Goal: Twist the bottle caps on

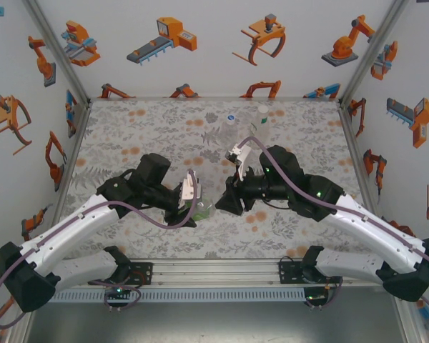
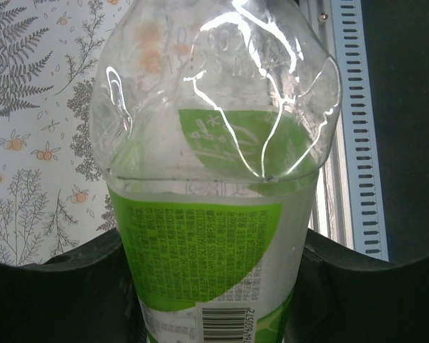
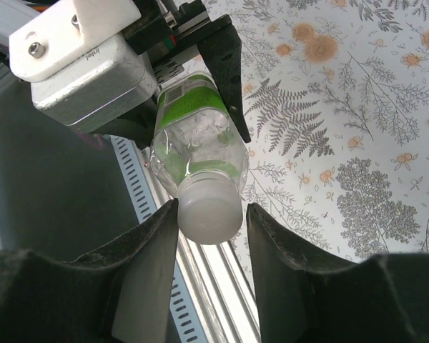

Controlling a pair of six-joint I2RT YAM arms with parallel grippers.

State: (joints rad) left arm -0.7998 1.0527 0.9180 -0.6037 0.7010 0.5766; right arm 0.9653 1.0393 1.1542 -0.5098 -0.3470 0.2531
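hold: left pincer (image 1: 193, 204) clamped on bottle (image 2: 214, 236) | right pincer (image 3: 211, 206) flanks cap (image 3: 209, 216), pressing or not I cannot tell | advice: close squarely, in line with the neck, twist gently

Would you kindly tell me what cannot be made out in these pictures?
- Right wrist view: whether the fingers actually touch the cap; the gaps are too thin to judge.
- Left wrist view: the neck of the bottle is cut off by the top edge.
- Top view: whether the two far bottles are capped; too small.
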